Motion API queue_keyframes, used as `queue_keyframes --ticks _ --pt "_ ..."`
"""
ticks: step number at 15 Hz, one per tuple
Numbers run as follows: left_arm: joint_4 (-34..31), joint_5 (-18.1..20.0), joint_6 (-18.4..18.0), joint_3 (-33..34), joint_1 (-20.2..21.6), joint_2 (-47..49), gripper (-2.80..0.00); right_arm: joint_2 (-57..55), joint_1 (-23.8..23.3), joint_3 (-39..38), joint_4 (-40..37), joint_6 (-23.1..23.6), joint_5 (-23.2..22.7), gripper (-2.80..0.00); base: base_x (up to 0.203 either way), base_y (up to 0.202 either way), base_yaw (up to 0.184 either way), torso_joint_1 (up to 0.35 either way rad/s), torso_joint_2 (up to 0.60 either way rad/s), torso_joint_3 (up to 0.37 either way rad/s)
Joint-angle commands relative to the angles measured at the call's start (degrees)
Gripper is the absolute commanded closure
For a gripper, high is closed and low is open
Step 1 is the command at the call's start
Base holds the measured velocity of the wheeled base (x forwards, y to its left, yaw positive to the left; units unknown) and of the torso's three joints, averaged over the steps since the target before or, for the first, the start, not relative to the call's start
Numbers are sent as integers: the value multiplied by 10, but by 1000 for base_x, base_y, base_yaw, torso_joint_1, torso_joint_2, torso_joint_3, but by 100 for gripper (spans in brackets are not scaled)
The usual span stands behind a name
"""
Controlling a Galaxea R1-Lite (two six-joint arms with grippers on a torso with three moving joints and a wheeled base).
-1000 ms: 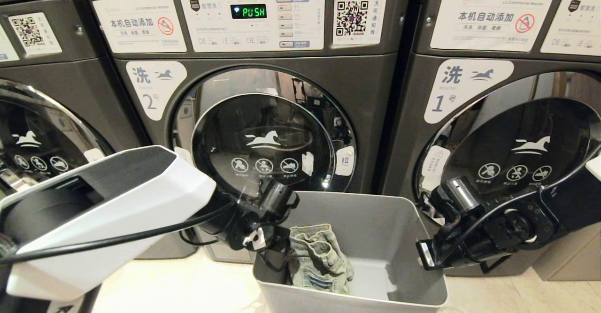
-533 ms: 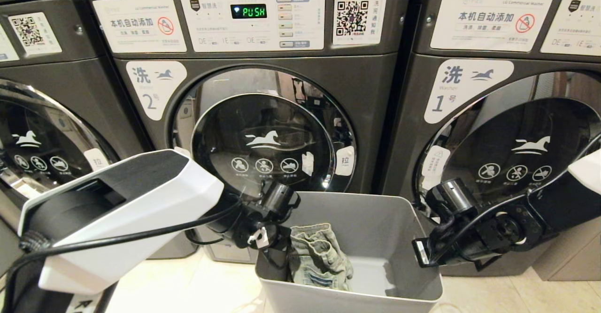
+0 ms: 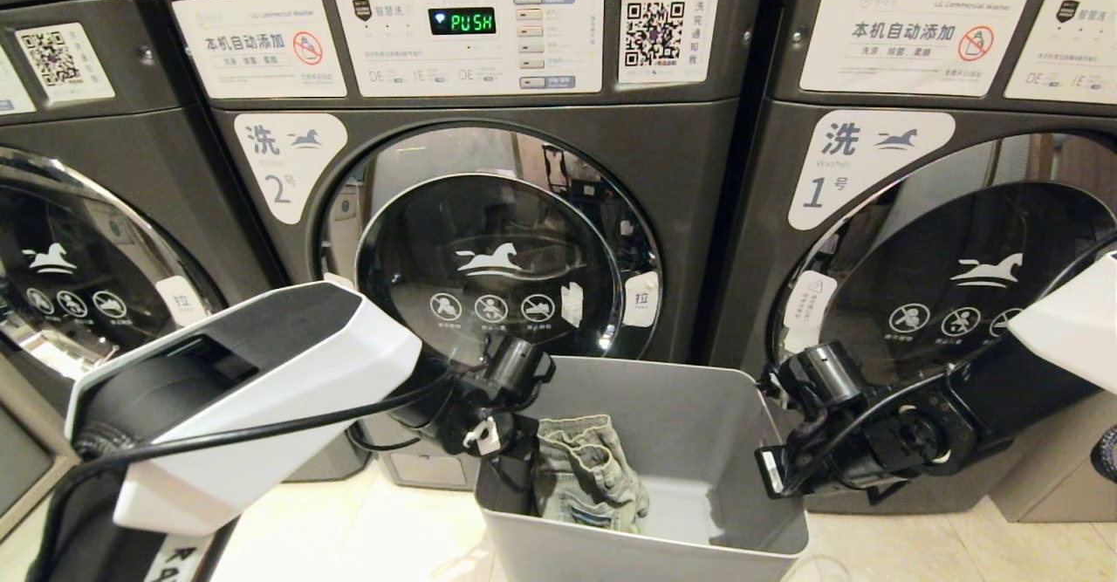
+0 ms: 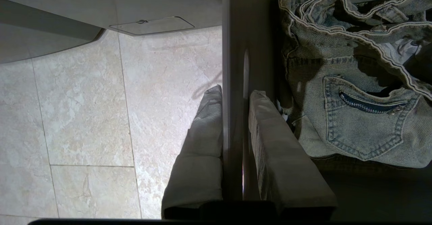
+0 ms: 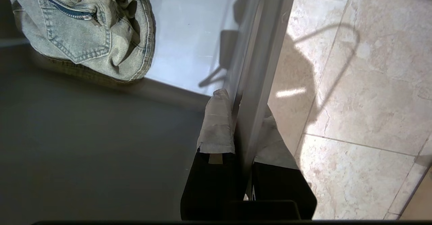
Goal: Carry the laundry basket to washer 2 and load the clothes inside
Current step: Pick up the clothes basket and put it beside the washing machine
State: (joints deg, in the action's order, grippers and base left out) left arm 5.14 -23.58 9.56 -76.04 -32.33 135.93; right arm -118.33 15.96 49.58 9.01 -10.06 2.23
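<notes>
From the head view we see the laundry basket in front of washer 2, the clothes against its left wall. In the left wrist view our left gripper pinches that wall. In the right wrist view our right gripper pinches the right wall above the floor.

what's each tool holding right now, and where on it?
Both hold the grey plastic laundry basket. Left tool clamps its left side wall at the rim; right tool clamps the right wall likewise, one finger inside, one outside.
</notes>
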Motion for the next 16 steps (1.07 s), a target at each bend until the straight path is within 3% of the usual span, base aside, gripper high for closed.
queue_keyframes --ticks 1,12,16 --pt "0 -1 2 -2 2 10 0 -12 0 2 0 -1 0 0 0 0 0 7 2 -27" --pt "2 -1 3 -30 3 35 0 -31 0 17 11 1 1 0 0 0 0 3 2 -182" --pt "38 -4 6 -37 5 51 0 -41 0 17 26 1 2 0 0 0 0 3 2 -200"
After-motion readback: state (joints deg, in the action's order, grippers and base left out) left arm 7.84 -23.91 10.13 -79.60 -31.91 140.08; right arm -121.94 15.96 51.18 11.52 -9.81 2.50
